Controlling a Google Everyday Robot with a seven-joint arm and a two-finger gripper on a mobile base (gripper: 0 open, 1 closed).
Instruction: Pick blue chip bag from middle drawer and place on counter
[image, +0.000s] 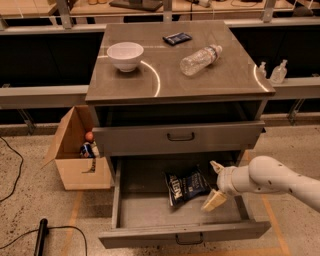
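The blue chip bag lies crumpled in the tray of the pulled-out middle drawer, right of centre. My gripper is open, with one pale finger up and one down. It hangs inside the drawer just to the right of the bag, close to its edge, with nothing held. My white arm reaches in from the right. The counter is the glossy cabinet top above, with a thin white arc on it.
On the counter stand a white bowl, a clear water bottle on its side and a small flat navy packet. An open cardboard box sits left of the cabinet. Two small bottles stand on the right ledge. A cable lies on the floor.
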